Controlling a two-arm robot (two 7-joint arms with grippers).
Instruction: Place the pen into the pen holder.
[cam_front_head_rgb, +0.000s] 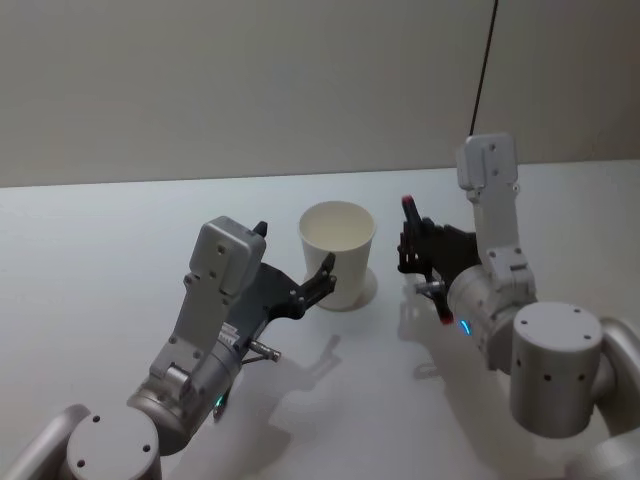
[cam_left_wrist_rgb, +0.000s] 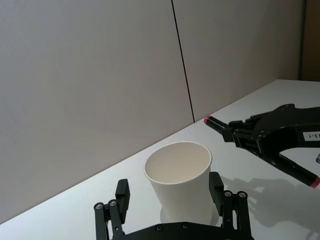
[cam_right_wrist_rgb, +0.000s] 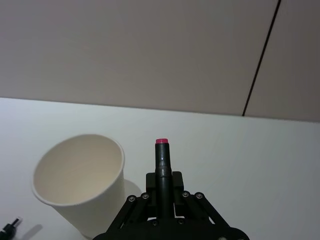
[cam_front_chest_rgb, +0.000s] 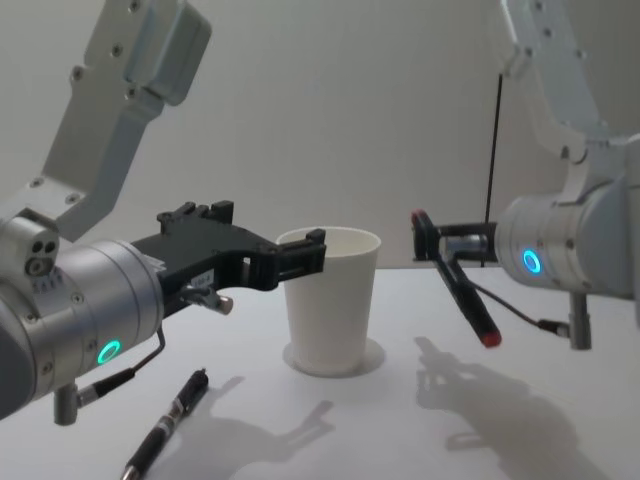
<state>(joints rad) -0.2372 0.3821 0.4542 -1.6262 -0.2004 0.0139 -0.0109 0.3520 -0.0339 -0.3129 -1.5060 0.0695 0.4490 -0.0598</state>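
Pen holder (cam_front_head_rgb: 338, 245): plain white paper cup, tapered, rolled rim, upright, centre of head view on white table (cam_front_head_rgb: 120, 260). Left gripper (cam_left_wrist_rgb: 169, 185) jaws spread, one finger each side of cup near rim; contact cannot tell. Pen (cam_front_chest_rgb: 462, 285): black barrel, red-pink ends, slanted, centre-right of chest view, right of cup, clear of table, apart from cup. Right gripper (cam_right_wrist_rgb: 163, 182) clenched on pen mid-barrel. Second black pen (cam_front_chest_rgb: 165, 425) lies on table, lower left of chest view.

A lab-like test room is shown by a white table (cam_front_head_rgb: 100, 250) and a plain grey wall (cam_front_head_rgb: 250, 80) set behind the table
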